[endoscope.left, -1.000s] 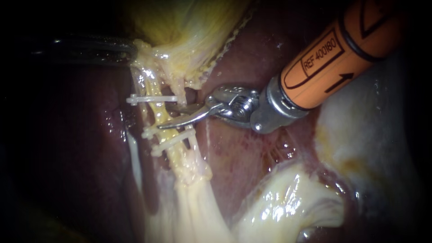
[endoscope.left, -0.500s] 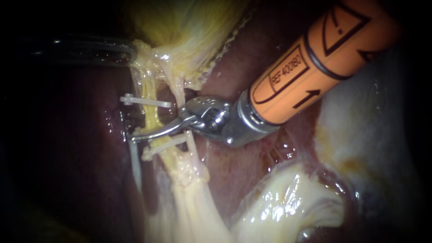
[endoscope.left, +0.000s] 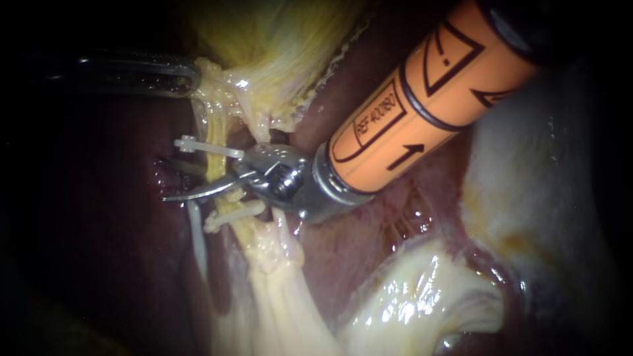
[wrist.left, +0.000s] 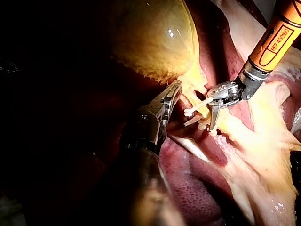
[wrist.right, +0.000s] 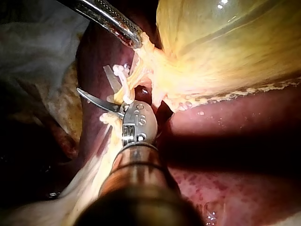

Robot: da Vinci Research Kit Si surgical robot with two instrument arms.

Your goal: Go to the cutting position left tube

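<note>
My right instrument has advanced leftward. Its end effector's blades stand spread astride the left tube, between the clips. My left instrument pinches the gallbladder, likely keeping the tube taut.

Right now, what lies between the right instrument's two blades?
The yellow tube, between the upper clip and lower clip; the right instrument's blades stand open around it. Endoscope view shows this.

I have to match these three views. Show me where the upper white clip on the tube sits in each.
Endoscope view: the upper clip crosses the tube just above the right instrument's open blades.
Left wrist view: clip beside the right instrument's tip, toward the gallbladder.
Right wrist view: its white ends show ahead of the right instrument, toward the gallbladder.
Shared landmark: the right instrument's blades.
</note>
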